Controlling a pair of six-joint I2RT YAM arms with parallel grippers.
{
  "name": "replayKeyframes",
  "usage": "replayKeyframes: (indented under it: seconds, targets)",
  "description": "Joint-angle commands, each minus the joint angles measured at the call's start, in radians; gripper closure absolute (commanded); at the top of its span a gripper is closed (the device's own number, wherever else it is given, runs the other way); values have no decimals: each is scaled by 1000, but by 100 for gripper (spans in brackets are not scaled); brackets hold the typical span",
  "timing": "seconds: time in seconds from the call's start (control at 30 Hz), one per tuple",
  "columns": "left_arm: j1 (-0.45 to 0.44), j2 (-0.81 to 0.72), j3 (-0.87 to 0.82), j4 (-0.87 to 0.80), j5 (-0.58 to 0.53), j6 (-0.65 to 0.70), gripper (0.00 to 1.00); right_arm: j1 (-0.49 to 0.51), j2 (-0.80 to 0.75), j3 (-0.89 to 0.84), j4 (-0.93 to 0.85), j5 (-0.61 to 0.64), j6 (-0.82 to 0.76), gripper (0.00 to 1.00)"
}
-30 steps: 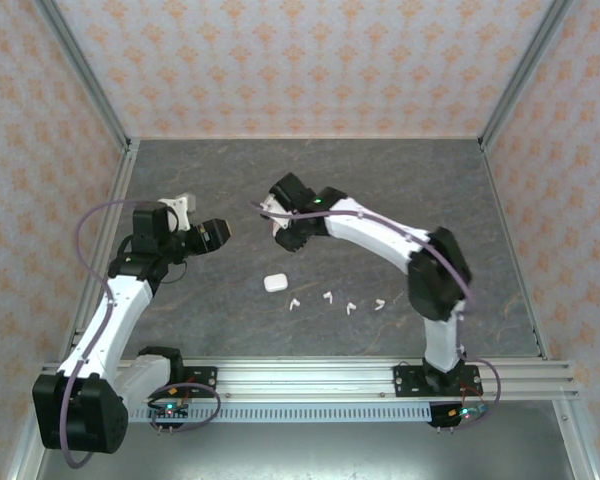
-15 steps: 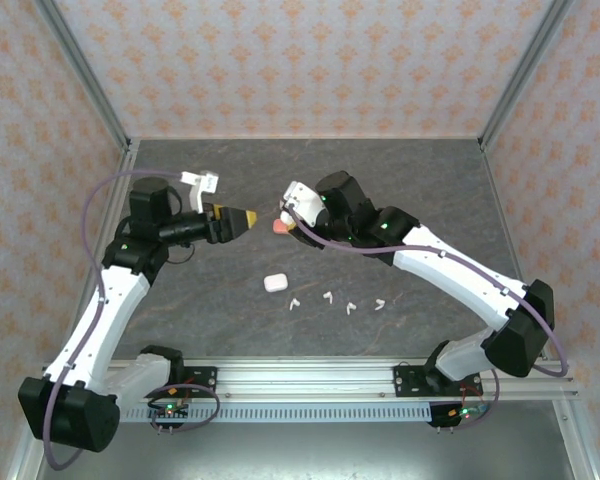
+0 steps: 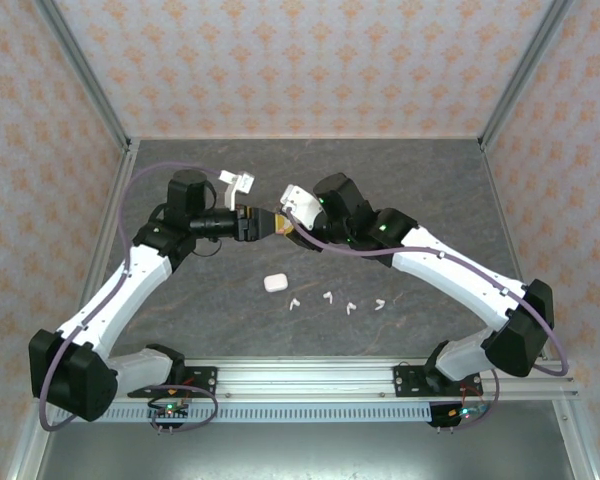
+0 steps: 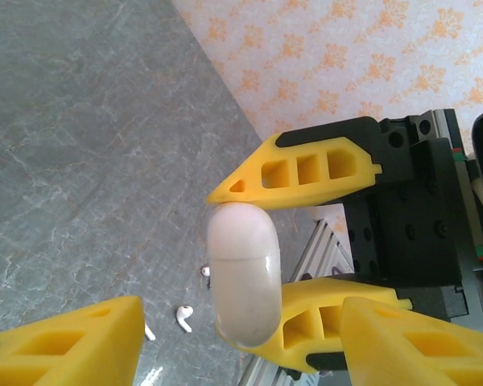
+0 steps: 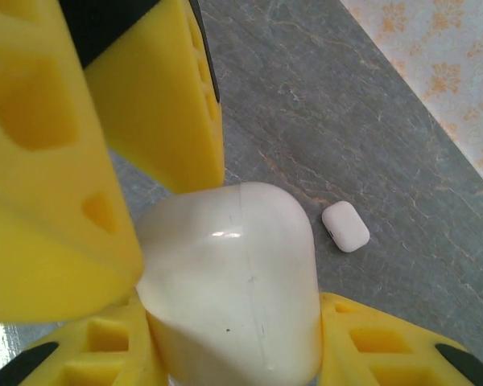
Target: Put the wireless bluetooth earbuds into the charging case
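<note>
The left jaws, swung across, are now hanging open at the pale case (image 4: 241, 273) the right jaws are gripping. 4 earbuds (image 3: 328, 297) are staying put toward the near edge of the tabletop (image 3: 430, 180).

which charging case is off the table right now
The charging case clamped in the right claw, held up between the arms. The other case lies on the table with nothing gripping it.

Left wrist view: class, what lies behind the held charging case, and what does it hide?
The right gripper's fingers clamp the charging case; behind it lie table and white earbuds. It covers the lower finger's tip.
</note>
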Motion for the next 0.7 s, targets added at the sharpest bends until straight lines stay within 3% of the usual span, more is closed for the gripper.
replayKeyframes:
  seconds: [0.0, 0.67]
  targets:
    - [-10, 10, 32, 52, 9, -17, 39, 5, 2, 10, -11, -22, 6, 66]
    - [-31, 56, 56, -59, 79, 75, 72, 5, 19, 16, -8, -11, 18, 65]
